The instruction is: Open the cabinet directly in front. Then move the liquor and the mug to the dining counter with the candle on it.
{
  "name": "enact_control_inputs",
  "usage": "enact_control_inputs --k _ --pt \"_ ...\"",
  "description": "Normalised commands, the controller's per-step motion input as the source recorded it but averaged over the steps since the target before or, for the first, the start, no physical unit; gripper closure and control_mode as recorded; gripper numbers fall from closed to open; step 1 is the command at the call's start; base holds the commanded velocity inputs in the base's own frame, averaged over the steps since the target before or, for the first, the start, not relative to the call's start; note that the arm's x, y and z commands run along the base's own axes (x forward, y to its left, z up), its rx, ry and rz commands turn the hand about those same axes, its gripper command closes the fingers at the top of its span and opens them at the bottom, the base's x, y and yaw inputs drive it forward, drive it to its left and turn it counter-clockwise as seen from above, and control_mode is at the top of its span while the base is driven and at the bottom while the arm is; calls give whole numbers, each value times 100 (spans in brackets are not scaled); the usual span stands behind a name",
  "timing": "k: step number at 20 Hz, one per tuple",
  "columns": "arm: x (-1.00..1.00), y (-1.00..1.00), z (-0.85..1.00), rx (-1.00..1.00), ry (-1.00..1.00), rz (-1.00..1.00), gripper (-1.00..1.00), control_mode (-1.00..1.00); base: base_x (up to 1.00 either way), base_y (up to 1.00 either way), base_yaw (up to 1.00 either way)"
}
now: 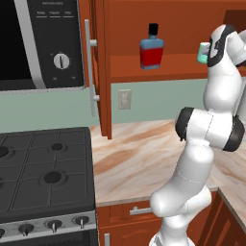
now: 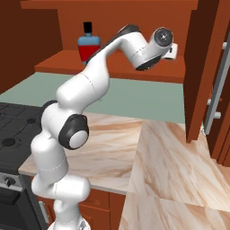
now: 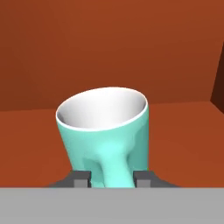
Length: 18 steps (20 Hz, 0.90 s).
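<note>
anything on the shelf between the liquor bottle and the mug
No. In the left base view the stretch of cabinet shelf between the liquor and the mug is bare wood.

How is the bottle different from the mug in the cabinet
The bottle is taller, blue over red with a black cap; the mug is shorter, teal, open-topped and white inside. The bottle stands free; the gripper straddles the mug's handle. Both are on the same cabinet shelf.

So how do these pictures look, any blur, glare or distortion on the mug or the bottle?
Hand view: the mug is sharp, flared wide by closeness, white inside softly shaded, no glare. Left base view: the liquor is slightly soft, evenly lit. Right base view: flat lighting, the cabinet shelf without glare.
</note>
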Motion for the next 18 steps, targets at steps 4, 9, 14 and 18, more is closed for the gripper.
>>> enact_control_inputs --k 4,9,14,18 --pt "-22 0 0 0 -13 2 100 -100 0 0 0" --pt "-67 2 0 0 -21 2 100 -100 0 0 0" --pt "-93 48 0 -7 -23 0 100 -100 0 0 0" --pt "-74 100 0 -25 -10 0 100 -100 0 0 0"
